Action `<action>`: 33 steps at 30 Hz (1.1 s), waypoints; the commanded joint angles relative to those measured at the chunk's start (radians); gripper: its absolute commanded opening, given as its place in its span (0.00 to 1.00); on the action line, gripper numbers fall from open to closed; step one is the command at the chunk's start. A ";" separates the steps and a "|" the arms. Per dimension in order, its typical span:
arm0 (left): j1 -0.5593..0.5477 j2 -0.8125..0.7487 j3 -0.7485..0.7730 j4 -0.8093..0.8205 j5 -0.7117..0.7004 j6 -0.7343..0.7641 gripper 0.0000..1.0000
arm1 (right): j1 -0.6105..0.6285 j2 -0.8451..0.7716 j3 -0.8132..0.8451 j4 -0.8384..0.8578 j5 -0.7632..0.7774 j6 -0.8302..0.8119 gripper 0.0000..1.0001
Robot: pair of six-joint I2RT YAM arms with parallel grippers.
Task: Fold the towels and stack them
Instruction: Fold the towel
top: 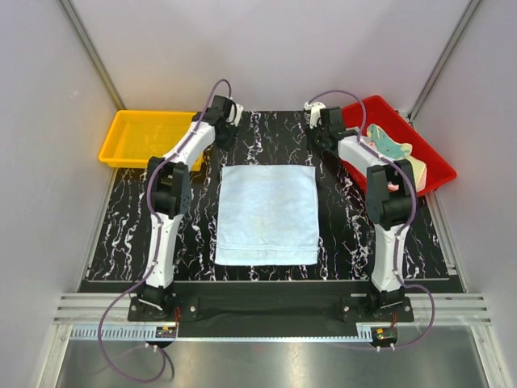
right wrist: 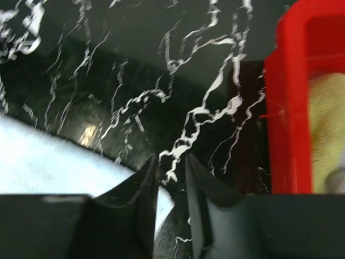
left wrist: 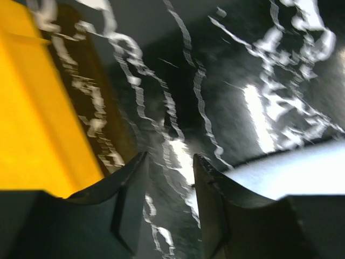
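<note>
We hang just past the far corners of the blue towel, it lies base-ward | left end effector spread, right end effector barely parted, both empty

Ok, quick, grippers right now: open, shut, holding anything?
Left gripper: open, holding nothing.
Right gripper: open by a narrow gap, holding nothing.
</note>
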 commanded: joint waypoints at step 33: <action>-0.092 -1.116 -1.514 0.383 0.252 -0.712 0.45 | 0.169 -0.773 -0.969 -0.186 -0.055 0.849 0.35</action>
